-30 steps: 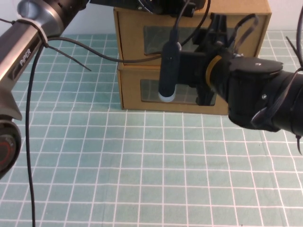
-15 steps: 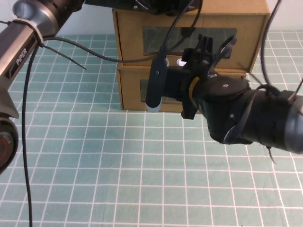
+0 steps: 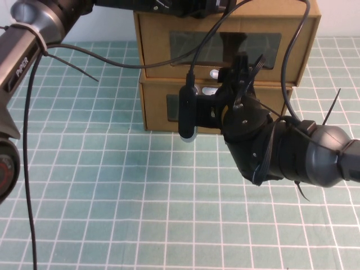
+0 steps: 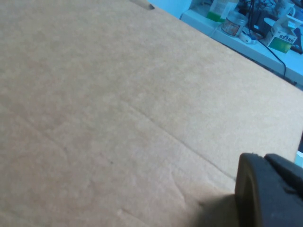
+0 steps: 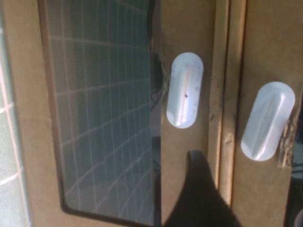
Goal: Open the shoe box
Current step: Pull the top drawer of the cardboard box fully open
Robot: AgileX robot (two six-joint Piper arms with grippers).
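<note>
Shoe box (image 3: 225,34): plain brown cardboard with a dark clear window in the front face, stacked directly on the lower box (image 3: 163,107), a like carton. Both stand on the green grid mat (image 3: 112,185), which runs out in front of the lower box.

Pull tab (image 3: 214,73): small white oval of smooth plastic on the front face, beside the window and just above the lower box's top edge. Second tab (image 3: 207,90) on the lower box itself, close beneath the first. Not settled which carton is meant.

Handling, as a judgement: light, thin-walled, stiff along folds but easily dented or torn at the window cut-out. Front likely opens outward by the tab. Glossy tab probably slippery, so best pinched across its narrow width, well seated. Carton light enough to slide off the lower box under a pull unless steadied from above.

Right gripper (image 3: 250,61): jaws spread wide, holding nothing, just in front of the tabs, at about the height of the lower box's top edge.

Left gripper (image 4: 270,194): over the lid, well above the lower box, close to the cardboard. Cannot tell whether wide or narrow.
</note>
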